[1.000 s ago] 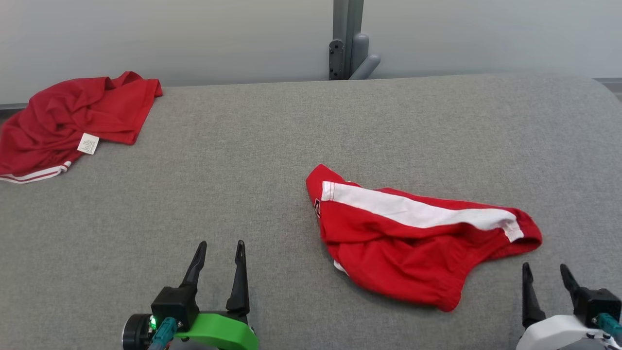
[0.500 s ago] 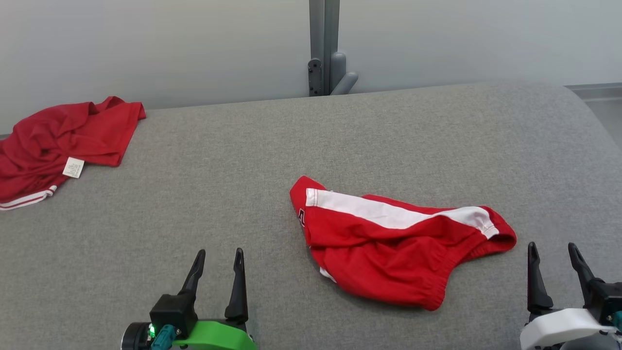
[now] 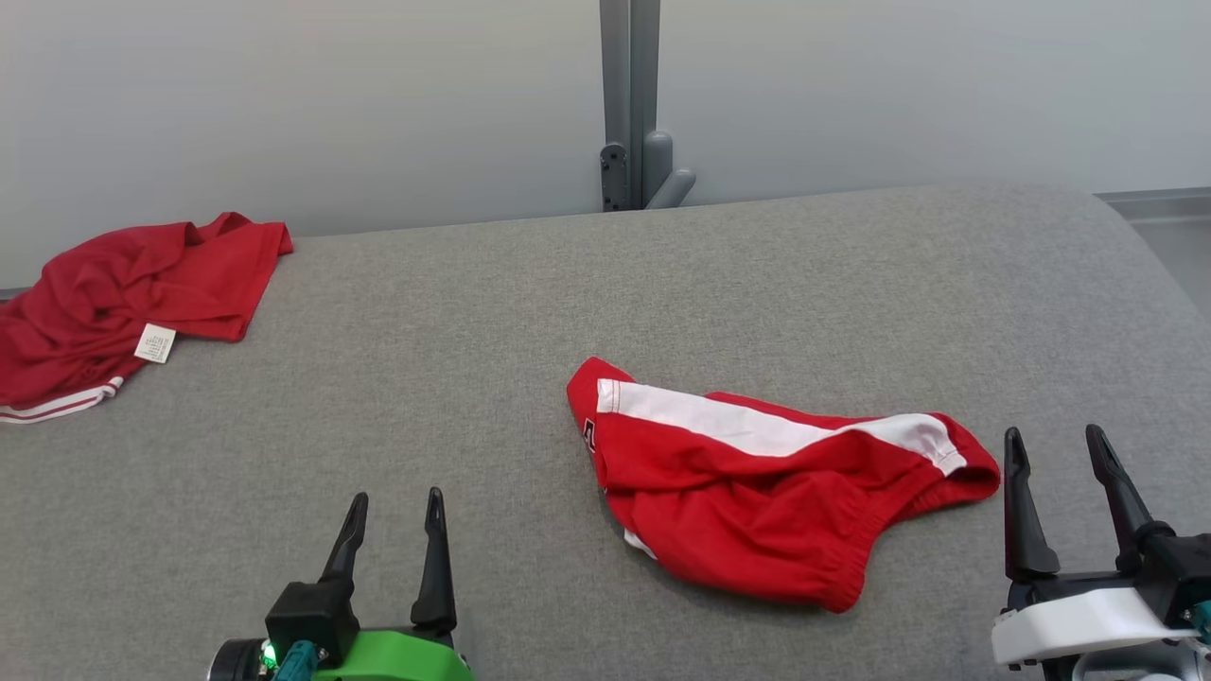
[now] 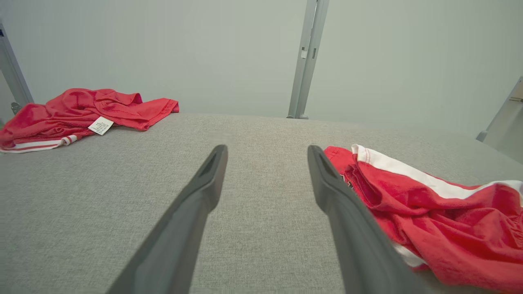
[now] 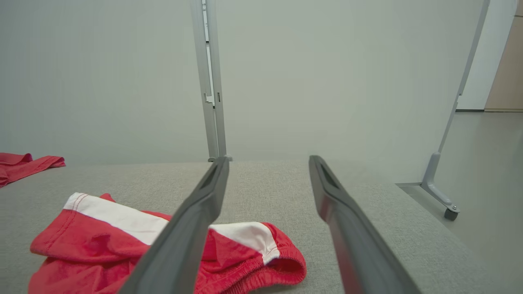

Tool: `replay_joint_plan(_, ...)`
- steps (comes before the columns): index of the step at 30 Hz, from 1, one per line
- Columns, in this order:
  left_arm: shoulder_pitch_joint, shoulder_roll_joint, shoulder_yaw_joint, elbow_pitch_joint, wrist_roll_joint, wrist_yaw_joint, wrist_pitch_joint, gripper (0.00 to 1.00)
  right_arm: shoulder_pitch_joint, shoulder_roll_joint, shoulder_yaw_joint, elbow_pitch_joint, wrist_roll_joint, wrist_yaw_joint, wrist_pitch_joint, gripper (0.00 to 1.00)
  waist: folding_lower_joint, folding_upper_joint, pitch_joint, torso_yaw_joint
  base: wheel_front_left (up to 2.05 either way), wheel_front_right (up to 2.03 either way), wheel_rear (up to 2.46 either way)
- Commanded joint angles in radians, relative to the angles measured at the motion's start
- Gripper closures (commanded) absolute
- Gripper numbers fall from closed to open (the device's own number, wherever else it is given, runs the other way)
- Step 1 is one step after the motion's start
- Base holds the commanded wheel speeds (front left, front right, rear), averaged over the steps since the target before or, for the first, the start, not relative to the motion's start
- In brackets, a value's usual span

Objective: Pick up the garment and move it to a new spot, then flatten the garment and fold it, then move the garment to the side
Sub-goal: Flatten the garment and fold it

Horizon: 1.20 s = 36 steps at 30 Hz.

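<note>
**Both grippers empty, shorts not yet lifted**

Left gripper (image 3: 396, 497): fingers spread wide, nothing between them, well above the bare grey surface (image 3: 454, 312), well to the left of the target. Right gripper (image 3: 1053, 435): likewise spread and empty, just beside the right tip of the red shorts (image 3: 747, 501), not touching.

Shorts crumpled right of centre on the surface, white side stripe (image 3: 757, 427) uppermost, gathered elastic edge (image 3: 851, 567) toward the near side. Judged light, limp, prone to sagging and bunching once lifted. Little slip risk against the cloth-covered top, nothing fragile. Best holds probably at the two ends of the thicker stitched or elastic edge, one per gripper, pinching through several layers rather than one loose fold.

Second red garment (image 3: 123, 303) heaped at the far left corner, well apart, white care label (image 3: 155, 342) showing.
</note>
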<state>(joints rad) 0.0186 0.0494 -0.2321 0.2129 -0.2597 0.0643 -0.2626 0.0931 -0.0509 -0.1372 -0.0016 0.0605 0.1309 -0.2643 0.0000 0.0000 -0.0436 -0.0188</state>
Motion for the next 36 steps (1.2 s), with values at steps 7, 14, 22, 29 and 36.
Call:
replay_joint_plan(7,0.021,0.002,0.019,0.014,0.005,0.002,-0.003,0.00,0.036,0.000,0.008,-0.013,0.029,0.000,-0.001,0.00,0.0000,0.0000,-0.003,0.032,0.00,0.00,0.00)
replay_joint_plan(14,0.026,0.002,0.026,0.017,0.011,-0.009,-0.003,0.00,0.046,0.000,0.026,0.016,0.044,0.000,-0.001,0.00,0.0000,0.0000,-0.004,0.047,0.00,0.00,0.00)
replay_joint_plan(22,0.020,0.002,0.029,0.016,0.015,-0.010,-0.003,0.00,0.031,0.000,0.037,0.036,0.054,0.000,-0.001,0.00,0.0000,0.0000,-0.002,0.050,0.00,0.00,0.00)
replay_joint_plan(29,0.015,0.002,0.028,0.027,0.016,-0.014,-0.003,0.00,0.026,0.000,0.040,0.042,0.057,0.000,-0.001,0.00,0.0000,0.0000,0.000,0.051,0.00,0.00,0.00)
replay_joint_plan(36,-0.003,0.002,0.015,0.050,0.011,-0.026,-0.003,0.00,0.022,0.000,0.040,0.044,0.059,0.000,-0.001,0.00,0.0000,0.0000,0.005,0.050,0.00,0.00,0.00)
